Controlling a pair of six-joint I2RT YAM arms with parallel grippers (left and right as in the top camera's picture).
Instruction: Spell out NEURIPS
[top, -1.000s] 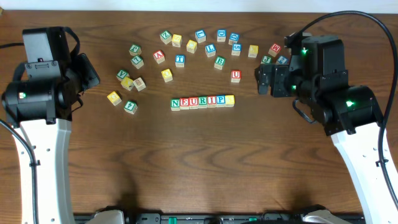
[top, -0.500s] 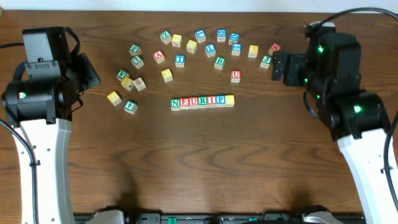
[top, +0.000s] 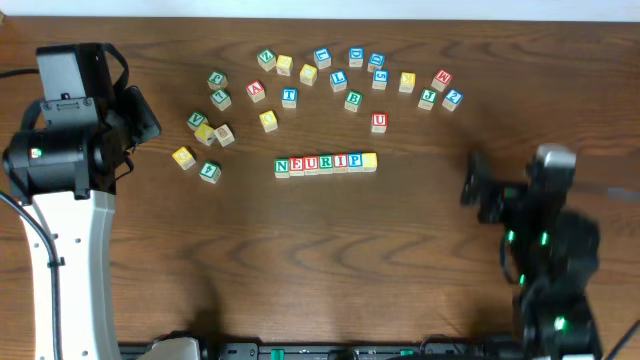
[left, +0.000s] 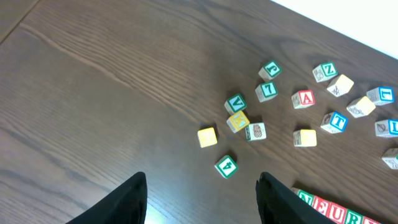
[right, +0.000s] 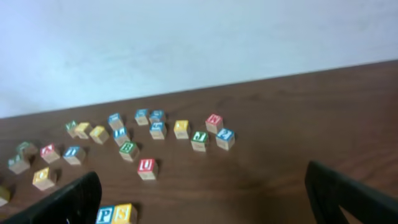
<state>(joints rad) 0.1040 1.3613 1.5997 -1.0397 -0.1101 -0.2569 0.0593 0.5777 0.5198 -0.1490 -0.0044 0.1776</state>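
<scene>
Seven NEURIPS cubes (top: 326, 163), well apart from right gripper (top: 470, 186)

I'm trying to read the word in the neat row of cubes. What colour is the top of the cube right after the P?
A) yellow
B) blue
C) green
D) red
A: seen from overhead, the end cube, just after the blue P, has a yellow top.

left wrist: row (left: 336, 208) cut by bottom edge, far end lost | right wrist: row cut by bottom edge, only one end shows | overhead: right arm (top: 545, 250), right of row, blurred
</scene>
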